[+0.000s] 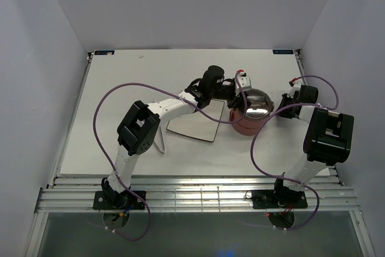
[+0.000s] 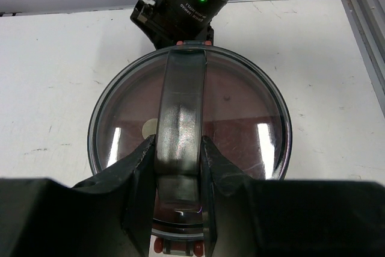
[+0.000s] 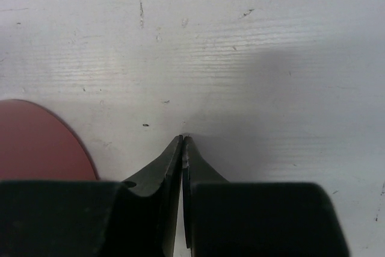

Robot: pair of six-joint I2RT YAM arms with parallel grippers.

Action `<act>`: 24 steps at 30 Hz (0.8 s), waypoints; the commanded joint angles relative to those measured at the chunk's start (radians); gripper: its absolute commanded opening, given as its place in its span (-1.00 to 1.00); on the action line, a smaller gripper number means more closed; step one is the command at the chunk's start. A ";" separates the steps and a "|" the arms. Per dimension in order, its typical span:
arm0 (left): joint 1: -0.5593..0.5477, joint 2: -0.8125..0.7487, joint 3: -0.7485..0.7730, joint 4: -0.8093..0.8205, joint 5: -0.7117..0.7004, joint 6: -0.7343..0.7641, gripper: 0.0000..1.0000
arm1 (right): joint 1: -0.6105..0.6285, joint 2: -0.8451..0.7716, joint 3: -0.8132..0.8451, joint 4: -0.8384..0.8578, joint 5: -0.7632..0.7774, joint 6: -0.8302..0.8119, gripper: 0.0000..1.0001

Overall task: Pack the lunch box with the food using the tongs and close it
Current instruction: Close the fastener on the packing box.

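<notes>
Grey lid handle (image 2: 180,118) sits clamped between left fingers (image 2: 141,176); right fingers (image 3: 170,164) are pressed together, empty

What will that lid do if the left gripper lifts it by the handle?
The lid looks like thin, see-through plastic, so it is probably light and stiff. The left gripper pinches only its narrow, glossy handle, so the lid might slip or tilt in the grip.
</notes>
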 commanded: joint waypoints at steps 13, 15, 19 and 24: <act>0.009 0.036 -0.007 -0.052 0.105 -0.038 -1.00 | -0.003 -0.020 -0.059 0.077 -0.229 0.192 -0.85; 0.009 0.037 -0.004 -0.053 0.105 -0.046 -1.00 | -0.026 -0.052 -0.059 0.032 -0.152 0.174 -0.85; 0.007 0.039 0.004 -0.050 0.102 -0.053 -1.00 | -0.039 -0.092 -0.039 -0.092 -0.008 0.112 -0.84; 0.009 0.045 0.007 -0.037 0.109 -0.081 -1.00 | 0.030 -0.107 -0.011 -0.145 -0.003 0.104 -0.85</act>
